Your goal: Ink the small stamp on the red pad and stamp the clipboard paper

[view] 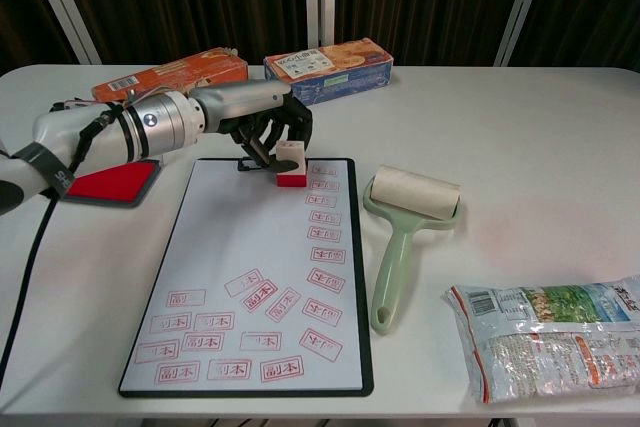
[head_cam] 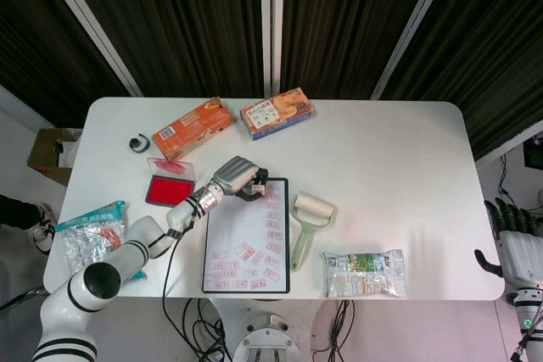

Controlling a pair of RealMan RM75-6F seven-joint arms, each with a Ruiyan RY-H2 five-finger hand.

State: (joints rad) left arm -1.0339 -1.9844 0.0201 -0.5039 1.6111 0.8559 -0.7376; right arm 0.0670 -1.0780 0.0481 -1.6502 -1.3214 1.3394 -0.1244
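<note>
The small stamp [view: 291,163], white on top with a red base, stands on the clipboard paper [view: 255,267] near its top edge, beside a column of red imprints. My left hand [view: 257,120] holds the stamp from above, its fingers curled around it; the same left hand [head_cam: 238,175] shows in the head view at the clipboard's [head_cam: 247,235] top. The red ink pad [view: 108,181] lies open left of the clipboard, partly behind my forearm. My right hand [head_cam: 511,228] hangs off the table's right edge, fingers apart, holding nothing.
A green lint roller [view: 404,226] lies right of the clipboard. Two snack boxes [view: 330,61] [view: 168,72] sit at the back. A snack bag [view: 552,335] lies at the front right, another bag [head_cam: 89,231] at the left edge, and a black ring [head_cam: 139,143] at the back left.
</note>
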